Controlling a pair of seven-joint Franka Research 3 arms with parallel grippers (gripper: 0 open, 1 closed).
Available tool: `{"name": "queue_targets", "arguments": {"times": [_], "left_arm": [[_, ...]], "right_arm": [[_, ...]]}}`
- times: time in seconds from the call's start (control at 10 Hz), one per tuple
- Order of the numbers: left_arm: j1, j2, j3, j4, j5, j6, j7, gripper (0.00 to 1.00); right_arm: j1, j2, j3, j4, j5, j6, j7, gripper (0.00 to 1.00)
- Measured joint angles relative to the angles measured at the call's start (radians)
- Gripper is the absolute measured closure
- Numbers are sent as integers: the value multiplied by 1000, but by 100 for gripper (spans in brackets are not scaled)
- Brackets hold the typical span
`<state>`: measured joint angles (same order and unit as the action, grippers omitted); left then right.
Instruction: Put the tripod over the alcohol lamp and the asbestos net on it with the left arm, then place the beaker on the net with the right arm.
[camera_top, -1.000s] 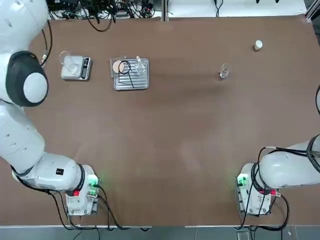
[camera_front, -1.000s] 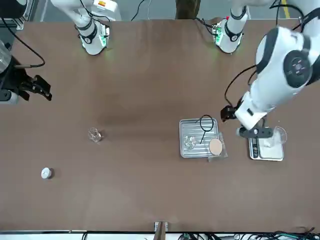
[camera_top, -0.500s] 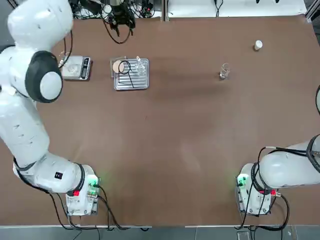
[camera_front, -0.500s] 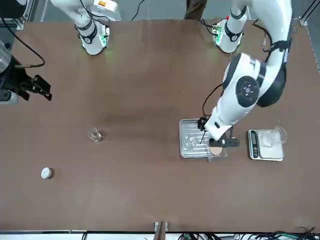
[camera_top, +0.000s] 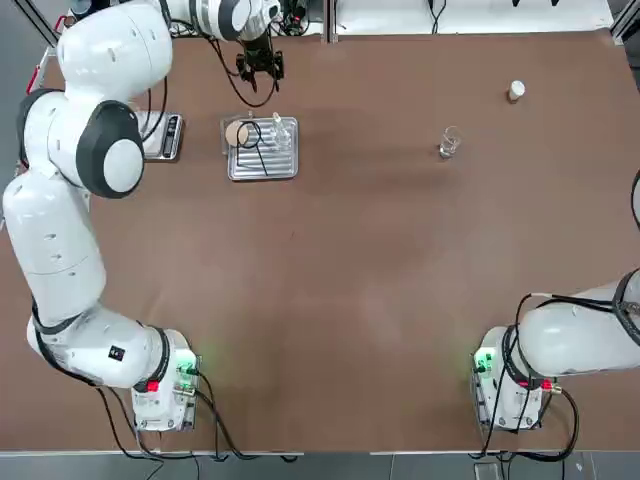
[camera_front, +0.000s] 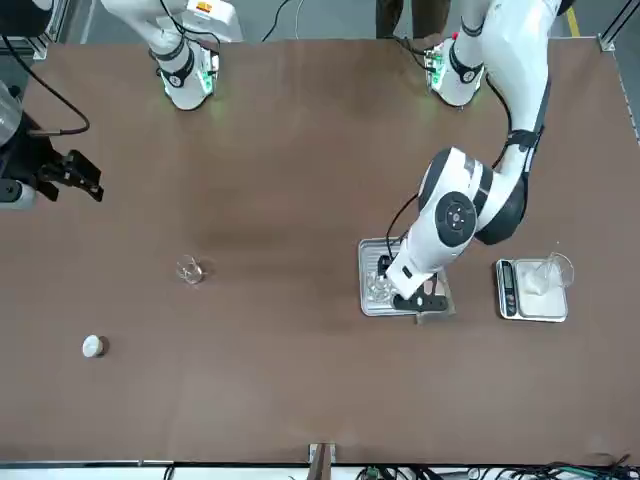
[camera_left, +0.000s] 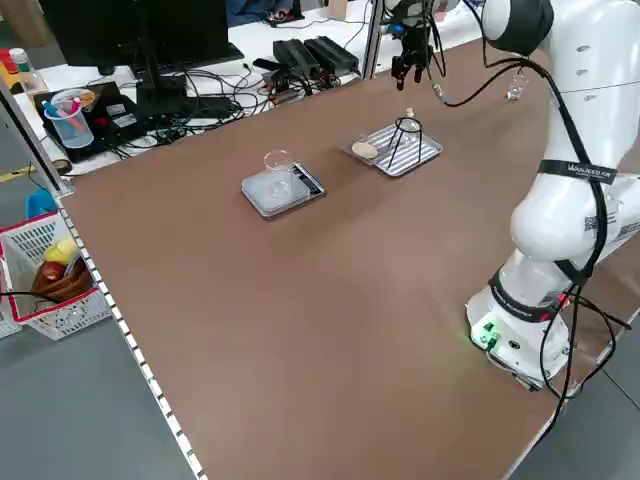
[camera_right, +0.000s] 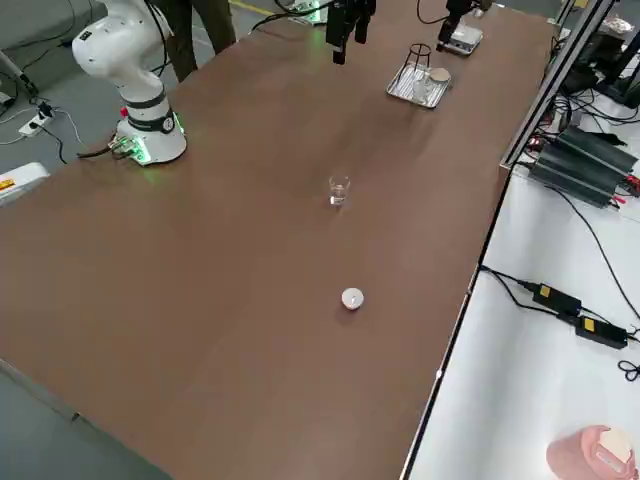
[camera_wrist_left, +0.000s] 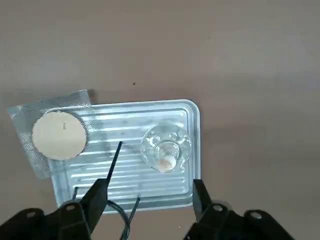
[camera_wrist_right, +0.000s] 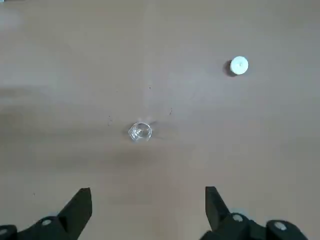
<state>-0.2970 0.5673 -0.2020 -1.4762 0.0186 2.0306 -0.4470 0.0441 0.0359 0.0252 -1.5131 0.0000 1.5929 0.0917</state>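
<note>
**Over the tray: the left arm lined up for the stand**

Above the far left part of the counter (camera_top: 380, 260), the left pincer (camera_top: 260, 62) is held off the surface, right above the ridged tray (camera_top: 285, 165), with its fingers (camera_wrist_left: 100, 192) spread and nothing between them. This placing is judged to suit a grasp of the wire stand (camera_top: 250, 135), the first piece the task calls for.

The stand is kept on the tray, where the lamp (camera_wrist_left: 165, 149) is also set, so both can be reached in one approach. The mesh square (camera_wrist_left: 57, 132) is laid half on the tray's edge and half on the counter, near the stand, ready for the second pick. None of the three has been stacked yet.

The small glass beaker (camera_top: 448, 145) is left well apart on the right side, within the right arm's range, with a white cap (camera_top: 516, 91) farther off. The right pincer (camera_wrist_right: 147, 205) is held high over that area, spread wide and empty, presumably kept clear until its turn comes. A scale (camera_top: 160, 137) is stood beside the tray.
</note>
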Motion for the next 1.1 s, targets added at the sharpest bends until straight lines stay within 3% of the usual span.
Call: {"name": "queue_targets", "arguments": {"times": [0.5,1.0,1.1], "left_arm": [[-34,12,0,-178,48,254,-58,28],[-37,12,0,-204,95,261,-60,33],[-40,14,0,-207,104,262,-61,41]], "right_arm": [[0,0,0,0,0,0,0,0],[0,0,0,0,0,0,0,0],[0,0,0,0,0,0,0,0]]}}
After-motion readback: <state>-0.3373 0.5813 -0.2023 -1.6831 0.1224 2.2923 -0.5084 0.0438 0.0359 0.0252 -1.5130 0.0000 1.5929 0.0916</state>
